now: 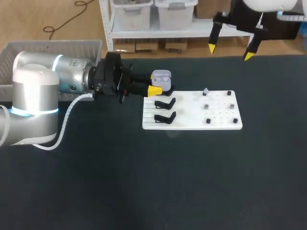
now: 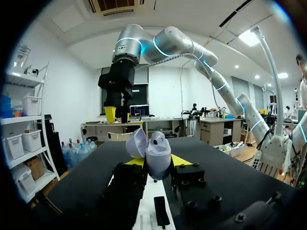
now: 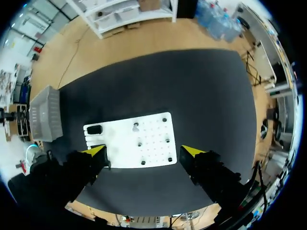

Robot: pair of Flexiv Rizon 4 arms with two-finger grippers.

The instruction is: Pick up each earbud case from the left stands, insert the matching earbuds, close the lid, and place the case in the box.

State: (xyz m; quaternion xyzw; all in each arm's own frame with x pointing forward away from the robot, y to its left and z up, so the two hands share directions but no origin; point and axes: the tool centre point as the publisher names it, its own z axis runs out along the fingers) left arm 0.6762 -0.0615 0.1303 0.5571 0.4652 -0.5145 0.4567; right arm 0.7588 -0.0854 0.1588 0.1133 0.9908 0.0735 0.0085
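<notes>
One open earbud case (image 2: pixel 157 154), clasped between left fingers (image 2: pixel 182 160)

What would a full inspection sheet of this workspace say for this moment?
Surface: dark table with a white board in the middle.
Job's things: earbud case, lid open, at the board's far left corner; two black stands next to it are empty; box at the table's far left.
Clutter: nothing seen.
Pincers: left pincer shut on the earbud case, one yellow tip on each side; right pincer open, raised above the table's far edge, holding nothing.
Cables: white coiled cable running along the left arm.
Surroundings: nothing seen reaching over the table.
</notes>
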